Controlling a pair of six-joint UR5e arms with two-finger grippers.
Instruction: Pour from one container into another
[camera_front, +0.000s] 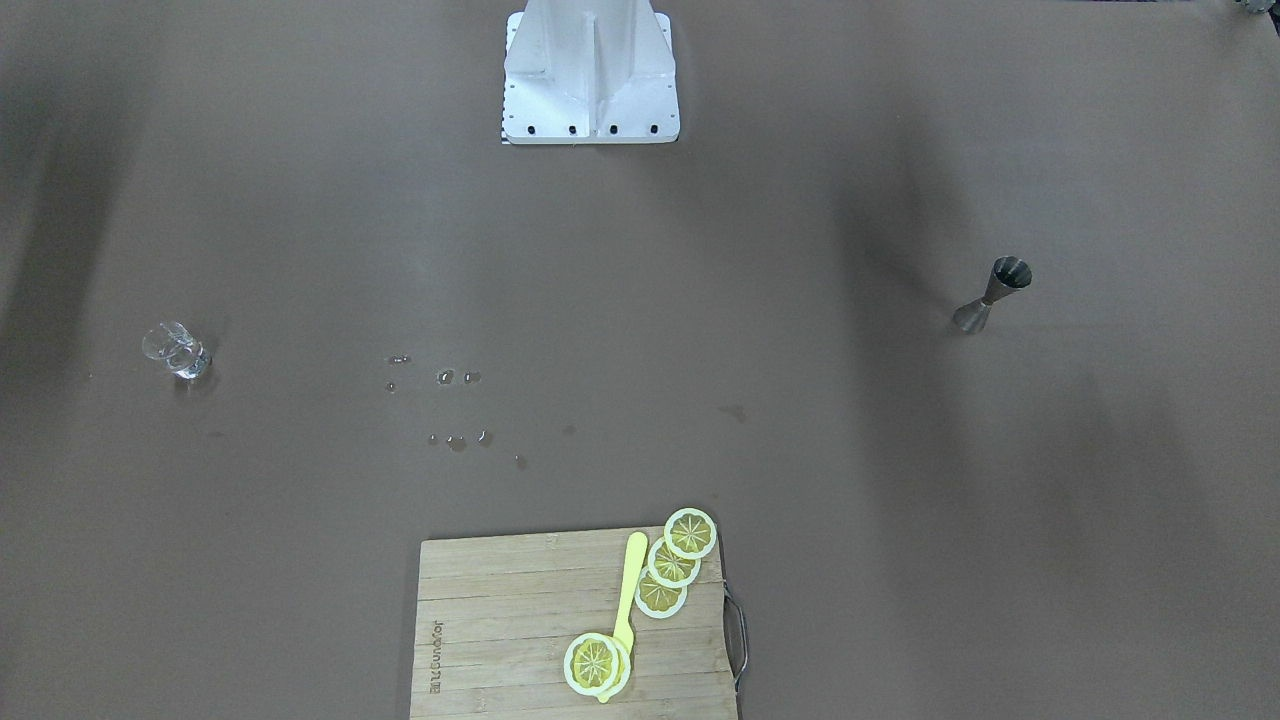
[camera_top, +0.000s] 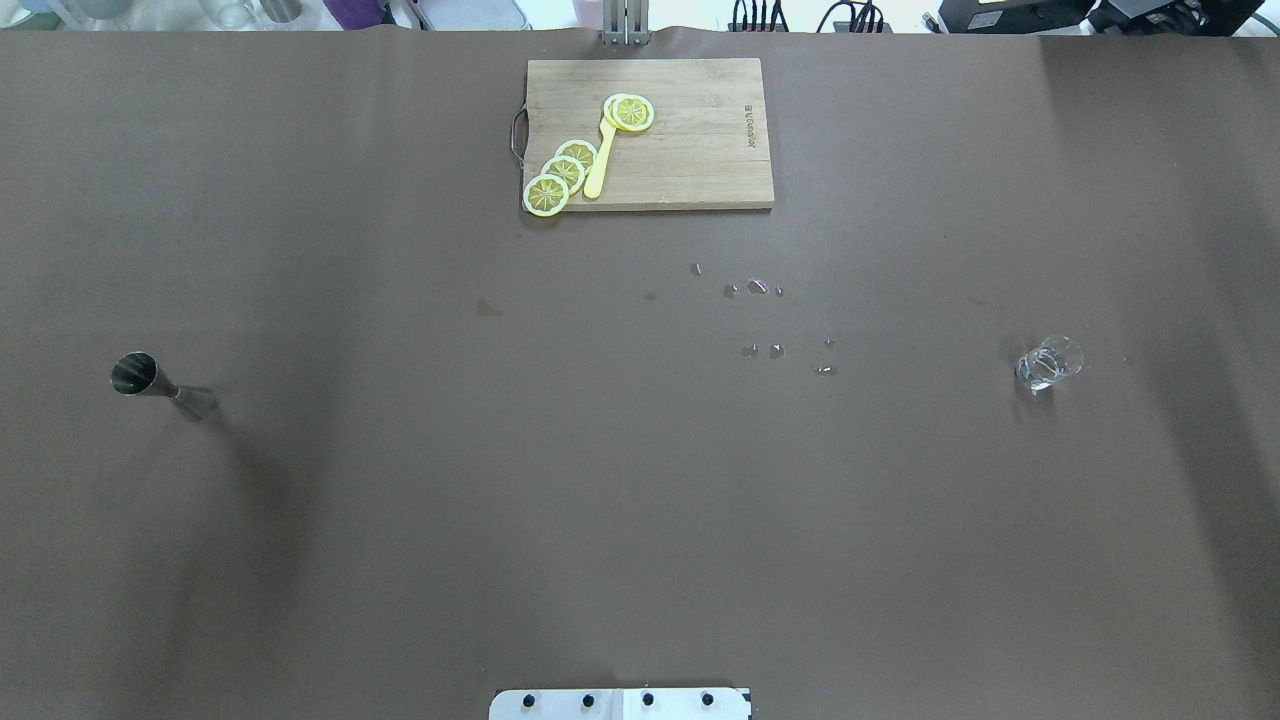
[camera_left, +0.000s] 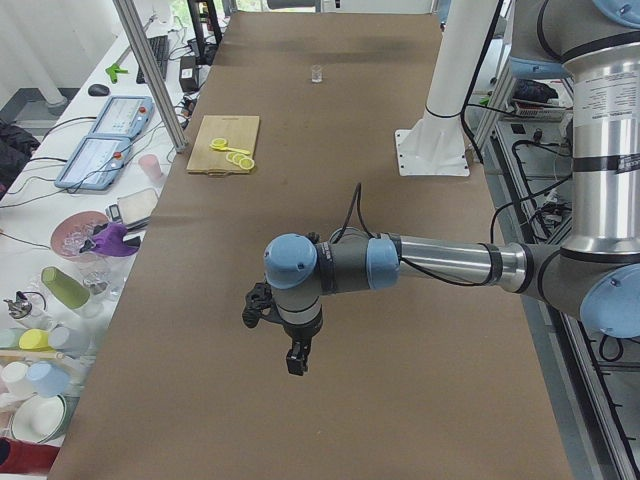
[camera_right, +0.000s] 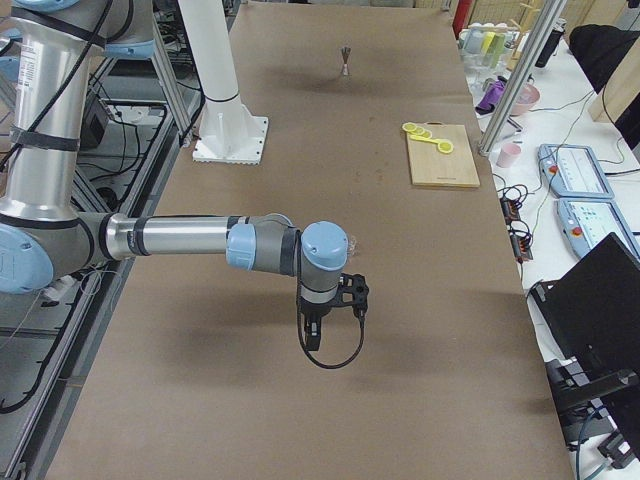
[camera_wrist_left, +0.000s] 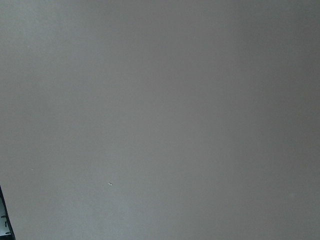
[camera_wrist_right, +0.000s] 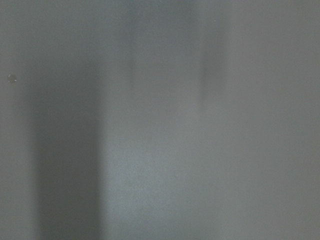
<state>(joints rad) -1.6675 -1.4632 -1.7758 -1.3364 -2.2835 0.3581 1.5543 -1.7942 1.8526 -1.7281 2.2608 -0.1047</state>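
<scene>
Right, the clear glass (camera_top: 1046, 362) stands upright on the right half of the table, with nothing touching it. We can't tell whether it holds anything. The steel jigger (camera_top: 160, 382) stands upright far over on the left half, well apart from the glass. Between them, nearer the glass, we see a scatter of droplets (camera_top: 757, 288) on the brown table cover (camera_top: 640, 520). At the far edge sits a wooden cutting board (camera_top: 690, 150) carrying lemon slices (camera_top: 565, 172) and a yellow utensil (camera_top: 603, 160).

The left gripper (camera_left: 297, 358) hangs fingers-down above the table's left end, and the right gripper (camera_right: 312, 335) does the same at the right end. Both show only in the side views, so we can't tell whether either is open or closed. The wrist cams show only bare table cover.
</scene>
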